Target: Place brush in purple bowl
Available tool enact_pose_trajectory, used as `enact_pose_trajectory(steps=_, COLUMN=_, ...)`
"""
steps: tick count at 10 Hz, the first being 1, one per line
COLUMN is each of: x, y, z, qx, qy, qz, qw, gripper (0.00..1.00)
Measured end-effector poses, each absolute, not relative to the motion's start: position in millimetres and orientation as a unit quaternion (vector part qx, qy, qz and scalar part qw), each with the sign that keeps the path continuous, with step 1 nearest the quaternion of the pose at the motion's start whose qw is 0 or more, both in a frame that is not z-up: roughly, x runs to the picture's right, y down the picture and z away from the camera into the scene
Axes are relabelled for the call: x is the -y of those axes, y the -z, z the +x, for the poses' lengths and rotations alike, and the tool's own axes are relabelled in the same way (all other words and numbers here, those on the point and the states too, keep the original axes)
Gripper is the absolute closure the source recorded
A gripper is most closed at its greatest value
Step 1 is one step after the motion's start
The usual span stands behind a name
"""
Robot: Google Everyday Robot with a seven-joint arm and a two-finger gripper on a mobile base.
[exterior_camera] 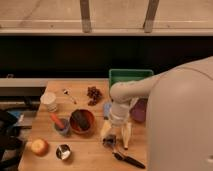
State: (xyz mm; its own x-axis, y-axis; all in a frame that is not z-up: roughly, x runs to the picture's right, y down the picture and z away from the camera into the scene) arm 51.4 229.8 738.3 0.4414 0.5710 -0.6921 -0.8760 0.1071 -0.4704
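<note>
Two fingers (126,136) of the end effector (116,136) are spread wide and point down over the front-right part of the tabletop (85,159), with nothing gripped. Brush (129,160) lies flat on the tabletop right at it: the grey bristle head sits roughly between the fingertips, and the black handle runs off toward the front right, clear of the fingers. Can't tell if the tips touch the head. Purple bowl (140,111) is just behind and right of the end effector, partly hidden by the white arm (131,91). The brush is outside the bowl, near but apart. Orange-red bowl (82,121) with dark contents sits left of the end effector. Grey cup (61,127), holding the orange-handled tool (56,120), is just beside that bowl's left side. Further out are a white cup (48,101), a small silver utensil (68,95), a dark fruit cluster (93,94), a round reddish fruit (39,147), a small metal tin (63,151) and a green bin (130,76).
</note>
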Motion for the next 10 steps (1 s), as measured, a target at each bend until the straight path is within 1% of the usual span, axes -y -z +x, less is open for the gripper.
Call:
enact_pose_trajectory(steps=4, x=-269.4, y=-754.1, z=52.1, qx=-0.192, qy=-0.492, qz=-0.478, qw=0.702, gripper=0.20)
enact_pose_trajectory(steps=7, x=-275.5, y=-746.9, z=57.0, qx=-0.205, qy=-0.498, qz=-0.475, qw=0.696, gripper=0.20)
enact_pose_trajectory(steps=10, x=-256.0, y=-725.2, z=65.5, qx=-0.213, qy=-0.510, qz=-0.438, qw=0.709, gripper=0.20)
